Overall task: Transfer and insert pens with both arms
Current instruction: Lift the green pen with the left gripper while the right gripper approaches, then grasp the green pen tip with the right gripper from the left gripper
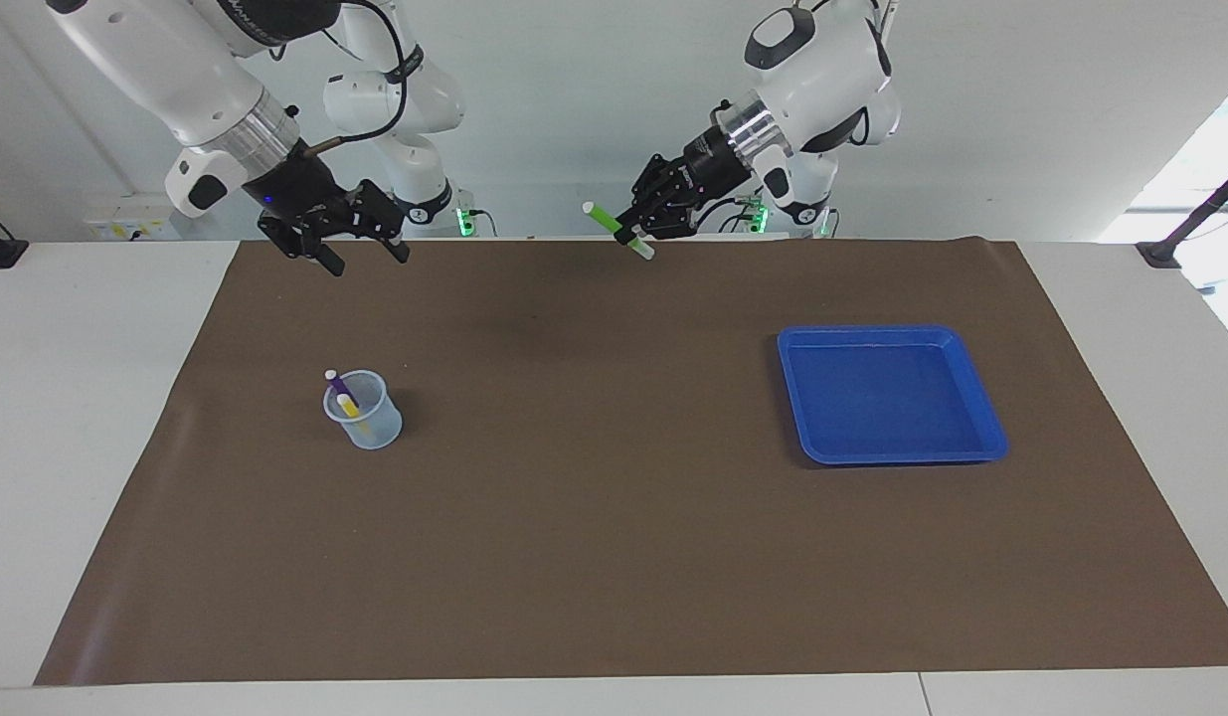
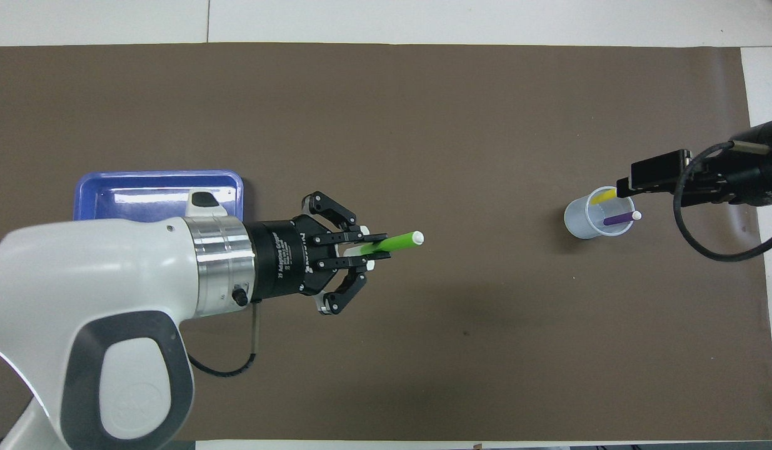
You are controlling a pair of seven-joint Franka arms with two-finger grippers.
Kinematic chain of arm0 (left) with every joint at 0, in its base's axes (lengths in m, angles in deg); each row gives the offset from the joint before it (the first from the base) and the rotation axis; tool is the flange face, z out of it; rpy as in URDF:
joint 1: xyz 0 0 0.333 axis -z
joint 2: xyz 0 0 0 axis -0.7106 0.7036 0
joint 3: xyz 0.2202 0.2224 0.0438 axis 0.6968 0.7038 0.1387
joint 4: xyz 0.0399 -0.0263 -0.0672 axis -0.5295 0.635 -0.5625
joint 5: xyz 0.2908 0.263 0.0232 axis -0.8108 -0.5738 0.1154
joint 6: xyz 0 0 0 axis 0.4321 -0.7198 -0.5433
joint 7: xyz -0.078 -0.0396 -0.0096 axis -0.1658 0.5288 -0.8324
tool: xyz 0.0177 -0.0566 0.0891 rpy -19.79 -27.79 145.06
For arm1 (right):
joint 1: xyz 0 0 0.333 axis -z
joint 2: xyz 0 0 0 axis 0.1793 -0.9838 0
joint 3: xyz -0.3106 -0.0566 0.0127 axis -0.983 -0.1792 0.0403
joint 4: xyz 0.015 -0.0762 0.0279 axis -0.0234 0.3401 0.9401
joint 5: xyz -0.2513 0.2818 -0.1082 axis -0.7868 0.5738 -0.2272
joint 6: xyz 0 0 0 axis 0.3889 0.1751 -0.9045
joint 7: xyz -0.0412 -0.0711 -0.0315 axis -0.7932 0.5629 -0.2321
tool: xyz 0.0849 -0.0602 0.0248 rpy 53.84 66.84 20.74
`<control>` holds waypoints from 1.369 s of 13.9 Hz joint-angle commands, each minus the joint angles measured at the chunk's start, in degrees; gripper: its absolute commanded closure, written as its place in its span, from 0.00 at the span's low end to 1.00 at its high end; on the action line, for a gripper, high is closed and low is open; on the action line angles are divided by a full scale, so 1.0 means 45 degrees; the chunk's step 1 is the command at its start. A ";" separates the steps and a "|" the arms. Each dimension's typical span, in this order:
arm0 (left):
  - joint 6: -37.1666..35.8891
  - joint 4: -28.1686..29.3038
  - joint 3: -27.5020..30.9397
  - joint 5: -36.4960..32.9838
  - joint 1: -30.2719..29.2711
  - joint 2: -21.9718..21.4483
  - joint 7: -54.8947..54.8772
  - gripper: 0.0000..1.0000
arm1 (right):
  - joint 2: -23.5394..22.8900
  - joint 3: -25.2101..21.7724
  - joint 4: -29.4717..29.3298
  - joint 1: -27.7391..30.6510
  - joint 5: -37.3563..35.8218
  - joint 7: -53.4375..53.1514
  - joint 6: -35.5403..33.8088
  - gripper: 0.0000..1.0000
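My left gripper (image 1: 635,237) is shut on the green pen (image 1: 604,217), held up in the air over the middle of the brown mat, pale cap end pointing toward the right arm's end. It also shows in the overhead view (image 2: 370,247) with the green pen (image 2: 398,240). The purple pen (image 1: 341,386) and yellow pen (image 1: 350,406) stand in a clear cup (image 1: 365,418). My right gripper (image 1: 367,257) is open and empty, raised; in the overhead view (image 2: 636,181) it hangs over the cup's (image 2: 586,219) edge.
A blue tray (image 1: 892,447) with nothing in it lies toward the left arm's end; the left arm partly covers it in the overhead view (image 2: 142,187). The brown mat (image 1: 614,557) covers the white table. The two arms' white bases (image 1: 405,129) stand at the robots' end.
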 commanded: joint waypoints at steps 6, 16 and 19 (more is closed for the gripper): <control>0.2804 0.1220 0.0169 0.1630 0.2177 -0.0824 0.0172 1.00 | 0.0285 0.2262 0.0653 -0.0030 0.2738 -0.3117 0.2780 0.00; 0.4210 0.1689 0.0071 0.2511 0.2509 -0.1059 0.1266 1.00 | 0.0481 0.5235 0.0479 -0.0010 -0.1227 -0.4271 0.1241 0.00; 0.4308 0.1708 0.0071 0.2590 0.2509 -0.1059 0.1383 1.00 | 0.0481 0.5313 0.0127 -0.0030 -0.1365 -0.4290 0.0889 0.00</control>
